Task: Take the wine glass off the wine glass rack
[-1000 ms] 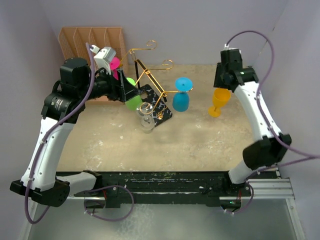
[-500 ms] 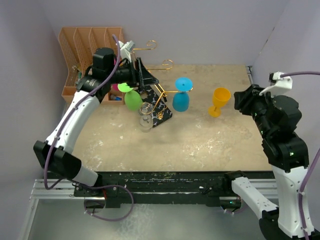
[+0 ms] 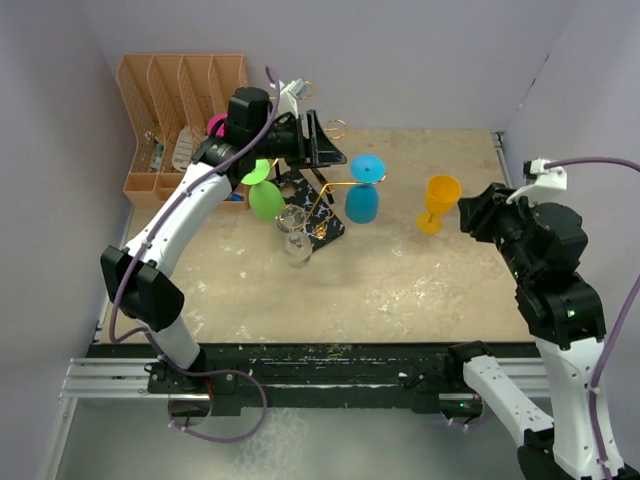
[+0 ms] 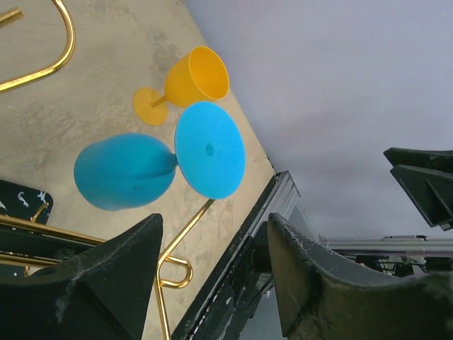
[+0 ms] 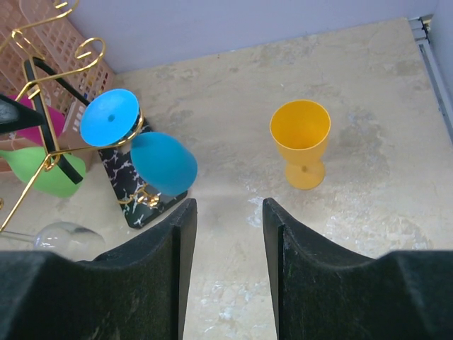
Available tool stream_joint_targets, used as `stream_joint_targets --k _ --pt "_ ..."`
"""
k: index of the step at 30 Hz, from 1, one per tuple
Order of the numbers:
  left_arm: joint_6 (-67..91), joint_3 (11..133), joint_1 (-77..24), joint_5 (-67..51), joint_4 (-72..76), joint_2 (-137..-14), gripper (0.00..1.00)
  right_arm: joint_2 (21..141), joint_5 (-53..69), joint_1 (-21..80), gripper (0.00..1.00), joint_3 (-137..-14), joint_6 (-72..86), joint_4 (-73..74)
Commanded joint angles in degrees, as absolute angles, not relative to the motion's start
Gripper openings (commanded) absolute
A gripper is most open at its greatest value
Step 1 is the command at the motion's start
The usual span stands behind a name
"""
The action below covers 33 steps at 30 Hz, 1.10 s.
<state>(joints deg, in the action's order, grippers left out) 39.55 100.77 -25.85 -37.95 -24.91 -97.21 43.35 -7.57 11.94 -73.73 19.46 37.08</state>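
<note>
Toward the far edge of the desk, left of centre, I see the wine glass rack (image 3: 322,225) with a blue wine glass (image 3: 362,203), a green glass (image 3: 266,202) and a clear glass (image 3: 293,243) hanging bowl-down from its gold arms, while a yellow glass (image 3: 437,200) stands upright nearer the right edge. My left gripper (image 4: 212,230) hovers over the rack's top, jaws spread wide and empty, the blue wine glass just beyond them. My right gripper (image 5: 226,212) hangs by the right edge, jaws likewise parted on nothing.

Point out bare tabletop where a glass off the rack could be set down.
Free: the wide near strip of table in front of the clear glass and yellow goblet; also between blue glass and goblet. Crowded: around the rack, by the orange organiser.
</note>
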Motion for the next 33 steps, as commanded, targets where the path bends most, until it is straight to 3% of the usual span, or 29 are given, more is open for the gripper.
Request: stream_joint_targets --k 1,23,28,33 --pt "39.71 105.17 -26.43 -35.37 -24.03 -99.25 0.64 41.74 -6.26 12.13 0.45 -73.58 18.93 33.80" --pt "42.07 107.62 -28.56 -36.08 -21.04 -106.11 0.60 38.70 -3.86 12.13 0.43 -69.87 17.43 30.95" --pt "42.27 108.81 -28.82 -36.68 -21.23 -107.15 0.51 38.86 -3.78 12.13 0.43 -69.79 17.32 30.68" --pt "42.74 109.15 -29.01 -37.42 -21.01 -107.75 0.50 38.86 -3.72 12.13 0.43 -69.79 17.20 30.50"
